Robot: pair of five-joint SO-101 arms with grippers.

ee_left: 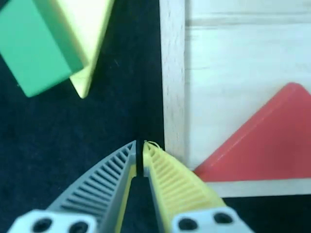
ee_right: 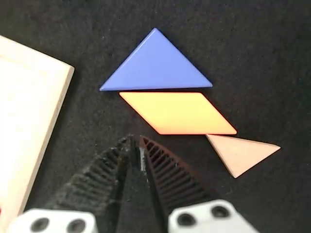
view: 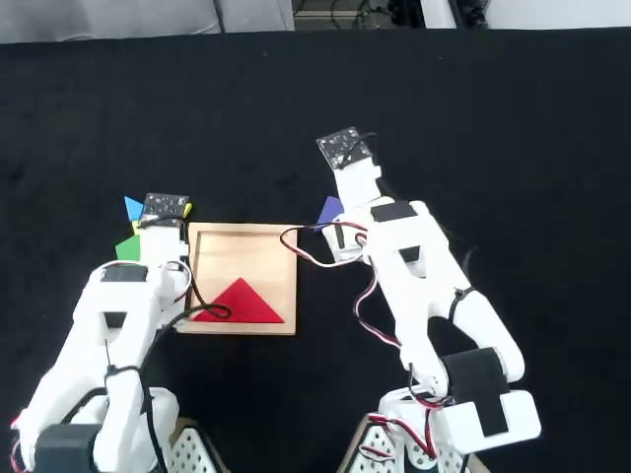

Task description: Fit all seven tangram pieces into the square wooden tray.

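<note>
Black-ribbed and pressed together on nothing, your right claw (ee_right: 135, 144) hangs over the worktop (view: 493, 118) right of the wooden tray (ee_left: 172, 97). Just past its tips lies the orange parallelogram (ee_right: 177, 112), between the blue triangle (ee_right: 155, 65) and the peach triangle (ee_right: 240, 153). Your left claw (ee_left: 141, 148), also closed and empty, sits just left of the tray's rim, near the green piece (ee_left: 34, 48) and yellow triangle (ee_left: 90, 29). The red triangle (ee_left: 262, 141) lies in the tray. These pieces look light, stiff and slick; pinch across opposite edges.
</note>
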